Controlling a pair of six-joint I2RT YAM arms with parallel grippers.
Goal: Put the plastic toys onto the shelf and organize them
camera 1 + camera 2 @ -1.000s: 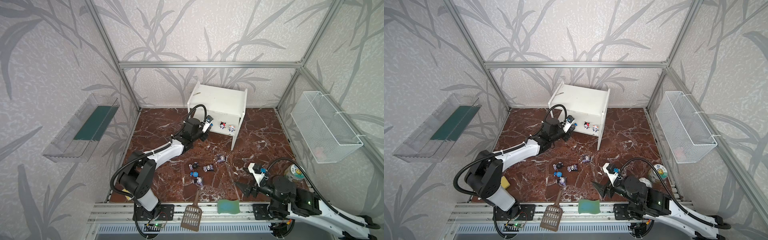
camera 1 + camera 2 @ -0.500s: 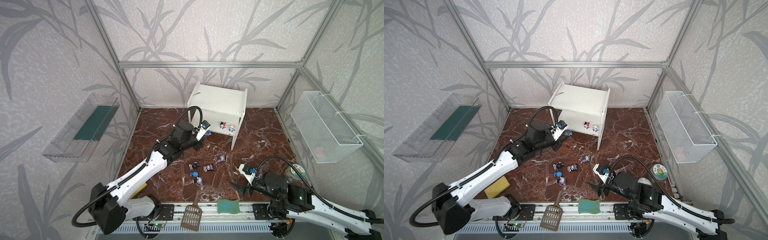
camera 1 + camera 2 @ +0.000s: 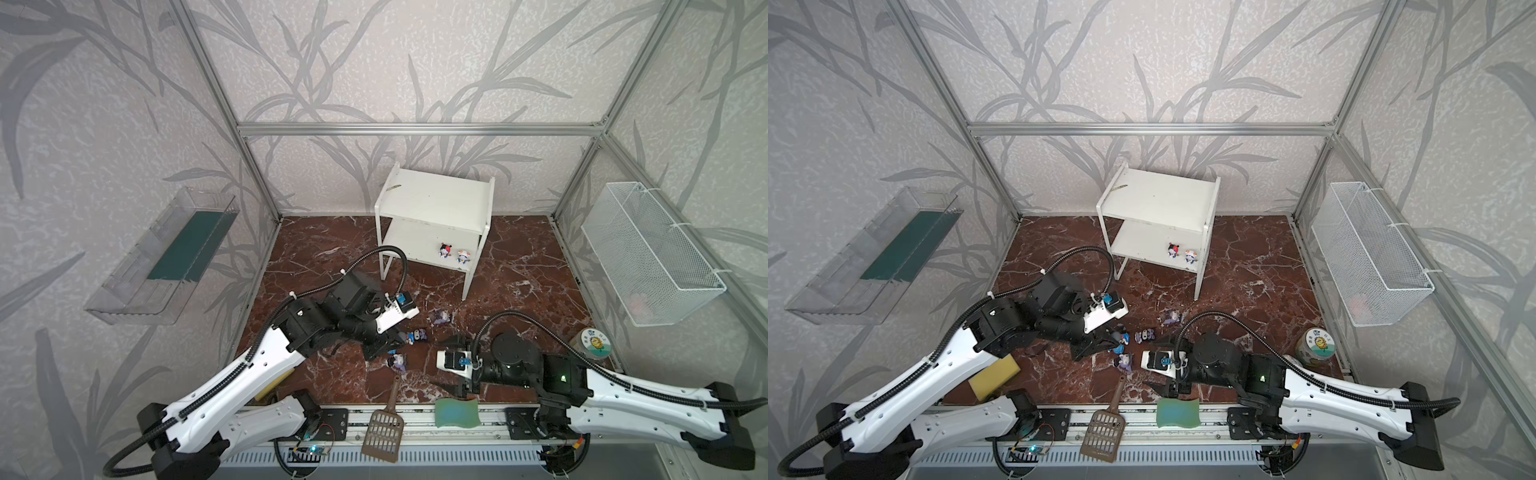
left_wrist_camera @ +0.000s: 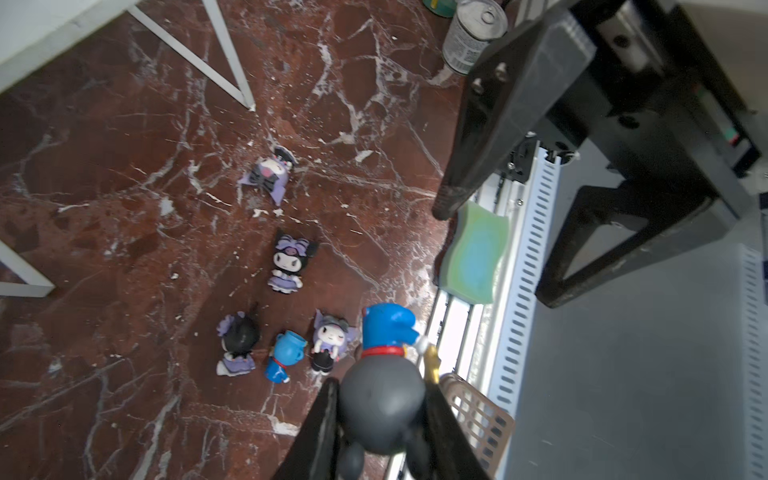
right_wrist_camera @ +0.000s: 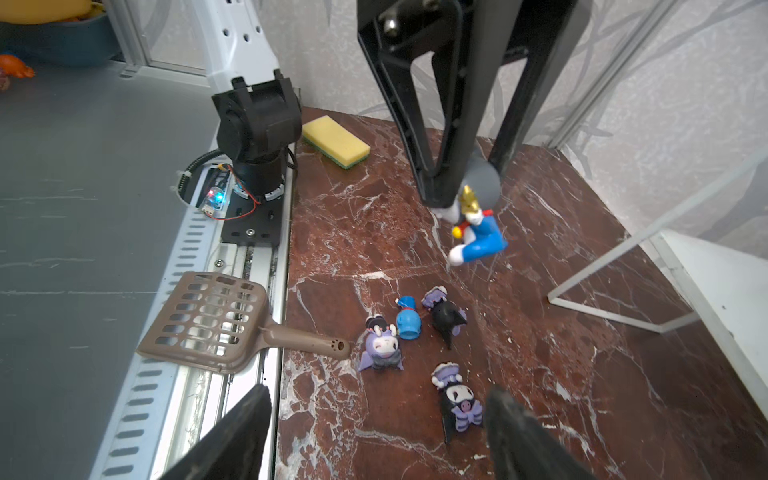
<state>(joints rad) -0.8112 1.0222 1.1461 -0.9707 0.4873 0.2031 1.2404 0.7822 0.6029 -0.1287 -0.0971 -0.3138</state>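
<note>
The left arm has drawn back from the shelf [image 3: 432,195], and the right arm has reached in. Nearest, the right gripper [image 5: 378,392] hangs with jaws apart over a lying purple toy [image 5: 459,399]. Beyond it, the left gripper [image 5: 463,185] clamps the head of the grey-headed toy [image 4: 382,403], clear of the floor. That toy should be carried towards twelve o'clock and stood upright on the lower board [image 3: 419,243], at nine o'clock of the two toys [image 3: 445,250] there.

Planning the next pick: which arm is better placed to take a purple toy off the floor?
Right, likely. The right gripper hovers open above a purple toy lying on the floor; the left gripper is shut on the grey-headed toy.
</note>
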